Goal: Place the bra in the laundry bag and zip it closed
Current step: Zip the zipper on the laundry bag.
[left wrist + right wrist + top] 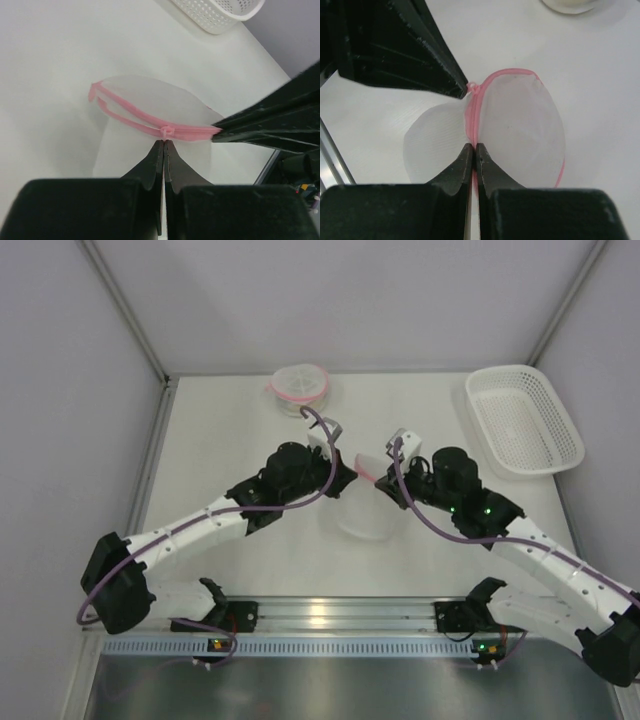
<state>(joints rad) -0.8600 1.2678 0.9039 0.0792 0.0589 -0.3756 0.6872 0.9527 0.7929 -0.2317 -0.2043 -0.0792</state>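
Meeting over the middle of the tabletop, both arms hold a translucent white laundry bag by its pink zipper. The left gripper is clenched on the zipper pull. The right gripper is clamped on the pink edge just beside it. A rounded white, pink-trimmed item lies at the far edge; whether it is the bra is unclear. A white basket sits far right.
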